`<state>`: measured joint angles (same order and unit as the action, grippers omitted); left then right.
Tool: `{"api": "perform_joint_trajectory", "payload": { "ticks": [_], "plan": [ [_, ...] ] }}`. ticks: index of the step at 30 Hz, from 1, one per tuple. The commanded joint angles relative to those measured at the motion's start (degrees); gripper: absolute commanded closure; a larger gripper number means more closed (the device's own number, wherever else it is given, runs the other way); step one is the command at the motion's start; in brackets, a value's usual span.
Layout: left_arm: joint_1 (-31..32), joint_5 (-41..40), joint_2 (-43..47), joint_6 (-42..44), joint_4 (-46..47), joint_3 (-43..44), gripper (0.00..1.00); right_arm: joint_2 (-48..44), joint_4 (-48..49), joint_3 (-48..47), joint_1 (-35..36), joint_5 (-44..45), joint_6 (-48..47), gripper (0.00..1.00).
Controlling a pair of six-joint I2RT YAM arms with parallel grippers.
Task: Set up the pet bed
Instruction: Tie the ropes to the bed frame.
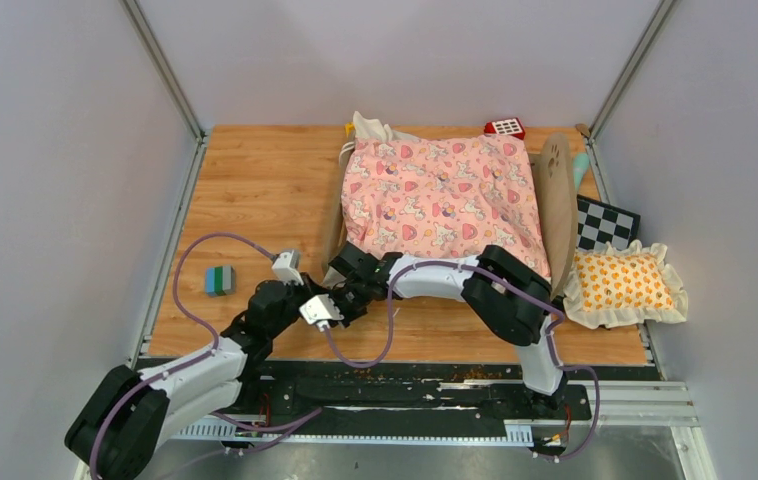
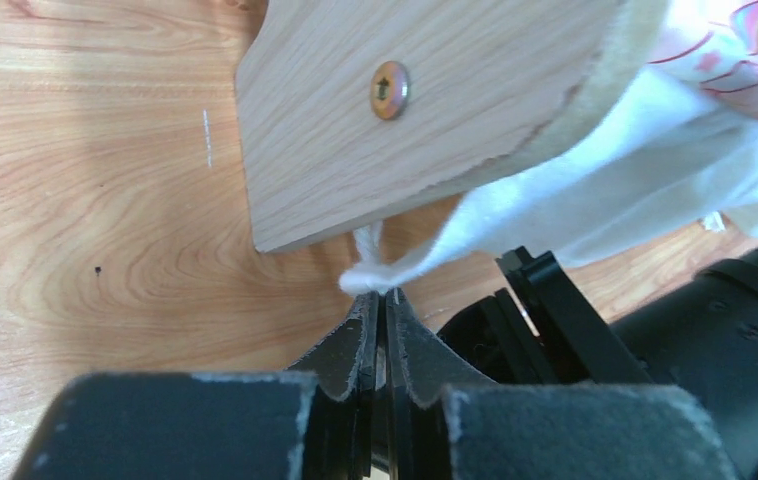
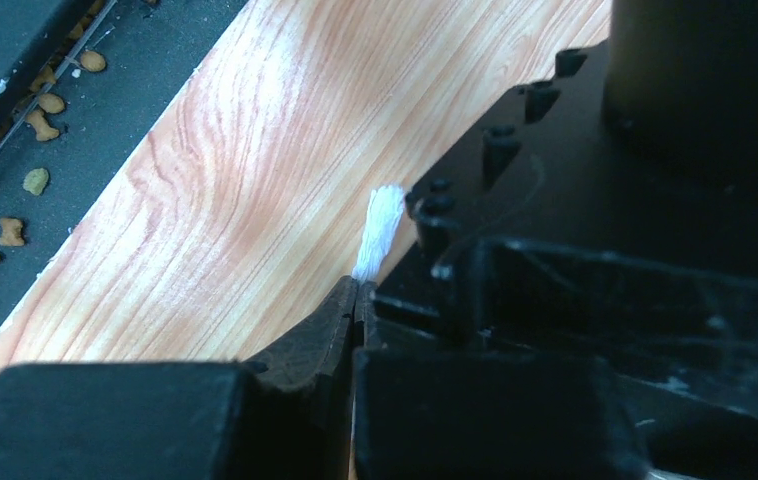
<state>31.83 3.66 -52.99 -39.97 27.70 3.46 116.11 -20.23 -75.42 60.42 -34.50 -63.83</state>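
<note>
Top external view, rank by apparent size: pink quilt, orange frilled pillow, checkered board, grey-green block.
1. pink quilt, by far the largest
2. orange frilled pillow
3. checkered board; the pillow covers its near edge, so this ranks only the visible part
4. grey-green block, smallest

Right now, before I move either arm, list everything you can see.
bed frame: one, light wood, far centre of table
quilt: one, pink print with white underside, spread over the frame
pillow: one, orange-patterned with a cream frill, right edge
checkered board: one, black and white, behind the pillow
toy: one, red and white, far edge
block: one, grey, green and blue, left side
kibble: several, tan, on the dark rail
table: one, wood-grain
left end effector: one, black, shut on the quilt's white corner
right end effector: one, black, shut on a white tuft, apparently the frayed end of a cord
</note>
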Motion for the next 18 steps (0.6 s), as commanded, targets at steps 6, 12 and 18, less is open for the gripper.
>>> {"api": "perform_joint_trajectory", "payload": {
  "ticks": [6,12,18],
  "plan": [
    [0.11,3.9,8.53,-4.09,-2.65,0.48,0.94,-1.17,0.55,3.4,-0.07,2.21,2.71,1.0],
    [0.16,6.68,5.07,-6.47,1.0,0.1,0.94,-1.83,3.0,4.58,-0.04,1.99,3.93,1.0],
    [0.14,10.08,0.71,-9.42,7.16,0.09,0.96,-2.55,9.35,6.77,-0.06,3.35,6.8,1.0]
  ]
}}
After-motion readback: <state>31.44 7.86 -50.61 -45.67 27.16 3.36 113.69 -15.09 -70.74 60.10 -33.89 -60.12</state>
